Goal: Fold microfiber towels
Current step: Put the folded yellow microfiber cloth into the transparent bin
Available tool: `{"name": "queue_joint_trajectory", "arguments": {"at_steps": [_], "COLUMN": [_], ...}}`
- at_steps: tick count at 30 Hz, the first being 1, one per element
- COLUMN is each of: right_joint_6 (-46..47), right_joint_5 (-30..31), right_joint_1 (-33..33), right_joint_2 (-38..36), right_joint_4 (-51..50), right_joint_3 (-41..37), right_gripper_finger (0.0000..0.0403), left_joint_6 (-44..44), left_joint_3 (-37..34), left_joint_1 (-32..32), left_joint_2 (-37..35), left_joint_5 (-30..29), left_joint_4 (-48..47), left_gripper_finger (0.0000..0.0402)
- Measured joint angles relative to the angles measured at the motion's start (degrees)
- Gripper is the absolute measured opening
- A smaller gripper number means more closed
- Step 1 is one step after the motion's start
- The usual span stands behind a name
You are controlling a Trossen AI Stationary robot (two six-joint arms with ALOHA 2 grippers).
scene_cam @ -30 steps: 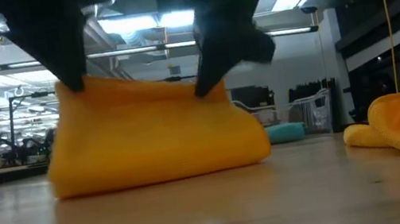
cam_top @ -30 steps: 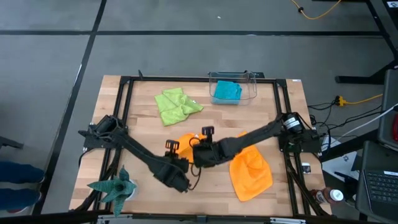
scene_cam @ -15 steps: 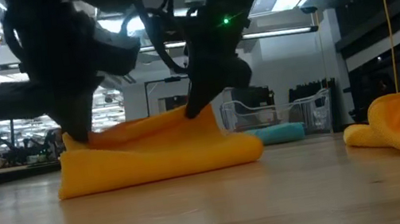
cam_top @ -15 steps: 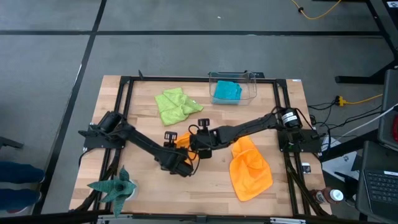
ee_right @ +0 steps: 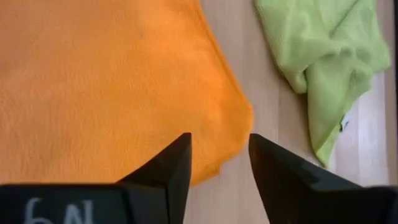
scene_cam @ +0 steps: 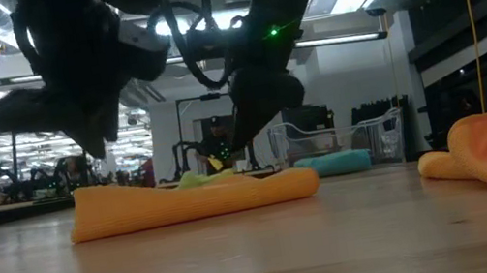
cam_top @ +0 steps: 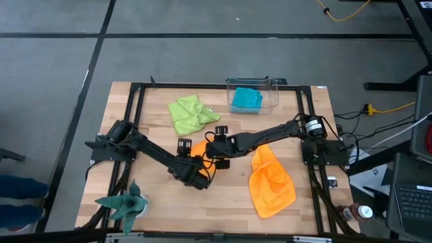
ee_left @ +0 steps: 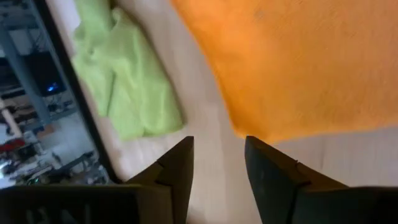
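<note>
Hovering with jaws parted and empty, the left gripper [ee_left: 217, 177] and right gripper [ee_right: 219, 168] are held just above the folded orange towel [scene_cam: 195, 198], which lies flat mid-counter [cam_top: 229, 196]. A lime towel [cam_top: 191, 113] is seen beyond it, a second orange towel [cam_top: 271, 181] nearby.

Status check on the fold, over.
Both pincers open, empty, just above the folded orange towel: left pincer, right pincer. Towel flat on table. Second orange towel and lime towel unfolded. Nothing in the way.
</note>
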Motion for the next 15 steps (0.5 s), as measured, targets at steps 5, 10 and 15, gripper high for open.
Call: {"name": "queue_joint_trajectory", "arguments": {"at_steps": [5, 10, 15], "right_joint_6": [2.7, 6.9, 15.2], "right_joint_5": [0.0, 0.8, 2.5], "right_joint_1": [0.2, 0.2, 0.0], "right_joint_2": [0.0, 0.0, -0.1], "right_joint_4": [-10.0, -27.2, -42.3], "right_joint_3": [2.1, 5.6, 7.8], "right_gripper_finger": [0.0164, 0.0164, 0.0164], "left_joint_6": [-4.8, -4.9, -7.5], "left_joint_3": [2.4, 1.8, -0.3], "left_joint_1": [-0.7, -1.6, -1.3], "left_joint_2": [-0.1, -5.2, -16.0], "left_joint_5": [2.6, 3.5, 2.2], "left_joint_4": [-8.4, -10.6, -8.9], "left_gripper_finger": [0.0134, 0.0133, 0.0133]}}
